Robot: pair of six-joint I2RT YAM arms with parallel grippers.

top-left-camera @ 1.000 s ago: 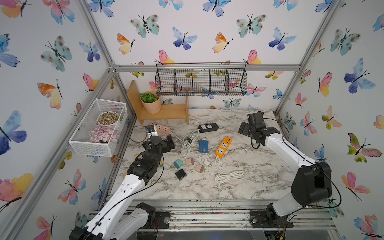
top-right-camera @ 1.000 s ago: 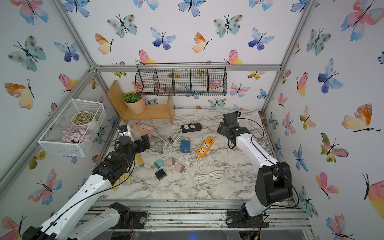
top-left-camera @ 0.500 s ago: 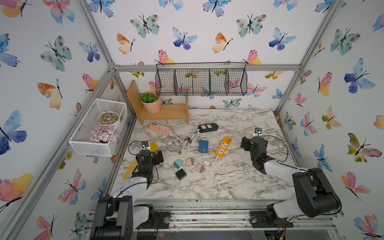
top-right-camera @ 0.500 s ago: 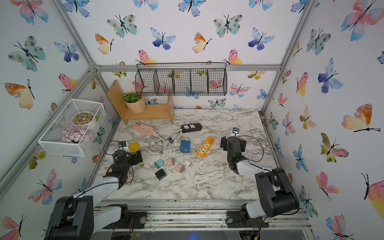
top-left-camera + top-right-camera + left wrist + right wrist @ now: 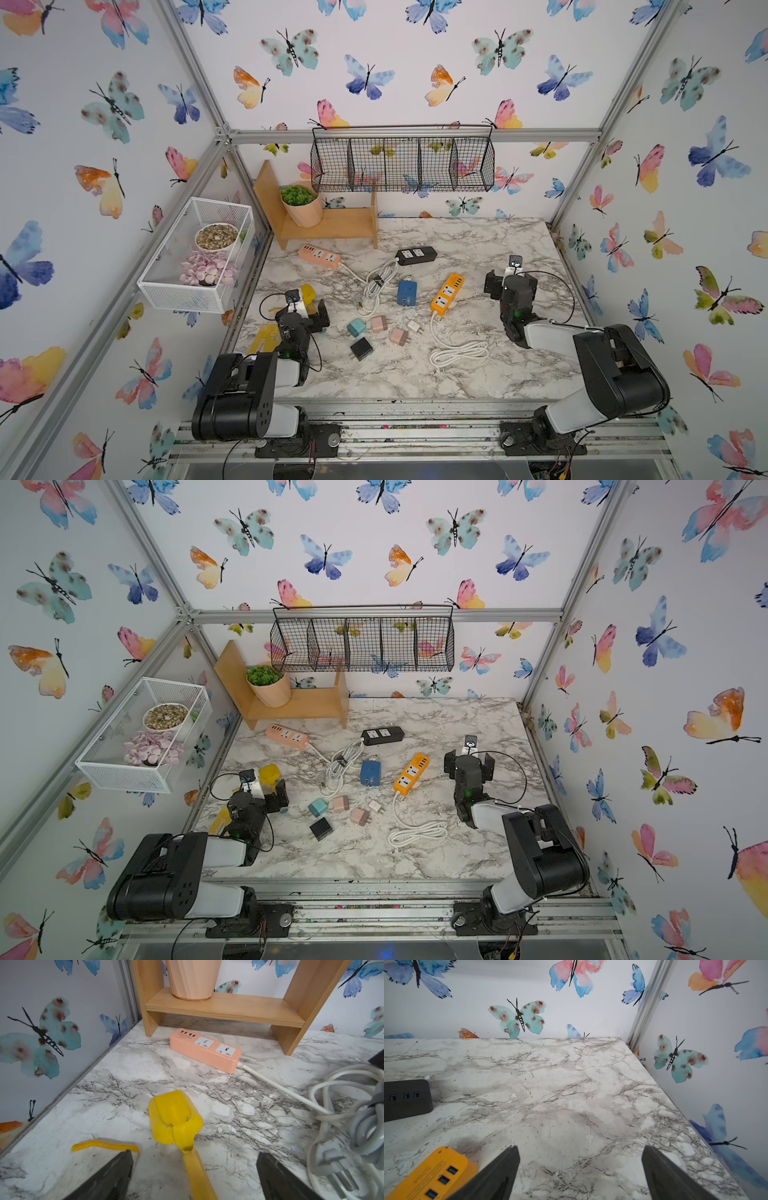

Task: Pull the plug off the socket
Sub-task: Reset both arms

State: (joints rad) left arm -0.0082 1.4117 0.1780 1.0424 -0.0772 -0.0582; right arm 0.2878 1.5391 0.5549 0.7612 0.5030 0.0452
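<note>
- Orange power strip (image 5: 447,293) lies near the centre of a top view. Its long axis slants from lower left to upper right, and no plug shows seated in its sockets.
- Loose plugs (image 5: 379,323) lie scattered to its lower left.
- Right gripper (image 5: 509,280), just right of the strip's upper end, is the nearer claw. Its jaws are spread wide and hold nothing.
- Left gripper (image 5: 306,312), well apart at the left, is spread too. The handle of a yellow scoop (image 5: 175,1118) lies ungripped between its jaws.
</note>
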